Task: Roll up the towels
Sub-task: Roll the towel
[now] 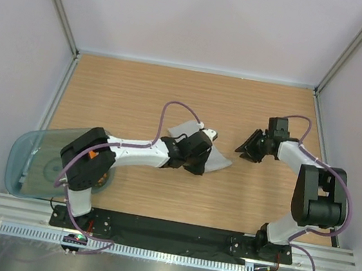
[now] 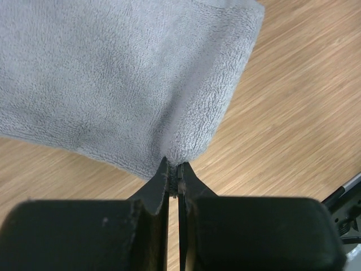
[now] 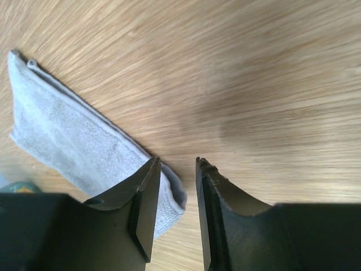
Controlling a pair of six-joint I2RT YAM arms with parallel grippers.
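Note:
A light grey towel [image 1: 219, 162] lies partly folded on the wooden table near the middle. My left gripper [image 1: 203, 158] sits over it. In the left wrist view that gripper [image 2: 174, 168] is shut, pinching a fold at the towel's [image 2: 124, 73] near edge. My right gripper [image 1: 243, 149] hovers just right of the towel. In the right wrist view it [image 3: 176, 164] stands open with the towel's end and bare wood showing between the fingers. The towel's [image 3: 67, 132] folded end lies beside and under its left finger [image 3: 144, 192].
A translucent teal tub [image 1: 26, 157] stands at the table's left near edge, beside the left arm's base. Grey walls and metal frame posts enclose the table [image 1: 139, 93] on three sides. A black rail [image 1: 171, 232] carries both arm bases.

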